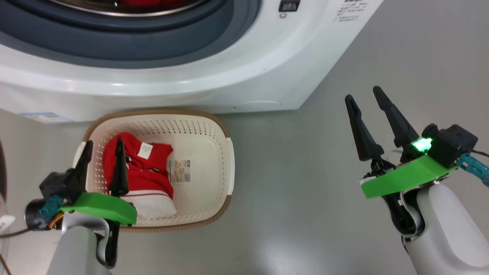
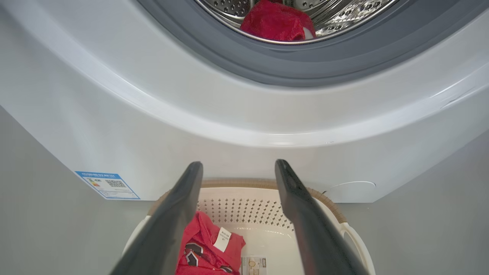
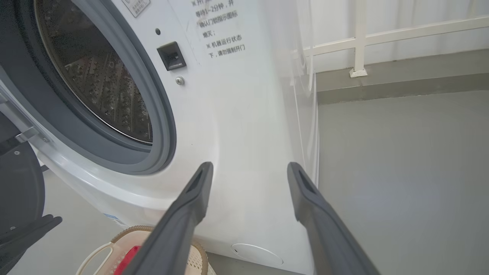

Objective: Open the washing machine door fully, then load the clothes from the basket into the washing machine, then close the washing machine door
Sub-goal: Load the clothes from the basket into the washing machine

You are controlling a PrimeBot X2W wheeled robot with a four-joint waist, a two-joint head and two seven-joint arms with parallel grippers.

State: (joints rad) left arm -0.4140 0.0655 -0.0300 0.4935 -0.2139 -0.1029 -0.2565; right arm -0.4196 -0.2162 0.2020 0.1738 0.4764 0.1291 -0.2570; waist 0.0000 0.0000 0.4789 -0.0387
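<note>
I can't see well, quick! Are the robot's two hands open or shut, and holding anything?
Left gripper: open, holding nothing, over the bright red fabric clothes in the cream-white perforated plastic basket.
Right gripper: open, holding nothing.

White washing machine [image 1: 153,84] with black door [image 3: 19,187] swung open, a red garment [image 2: 277,23] lying in its steel drum [image 2: 344,11]; just in front, cream brown-rimmed basket [image 1: 206,130] holding crumpled red-and-white clothes [image 1: 137,172], label up.
</note>
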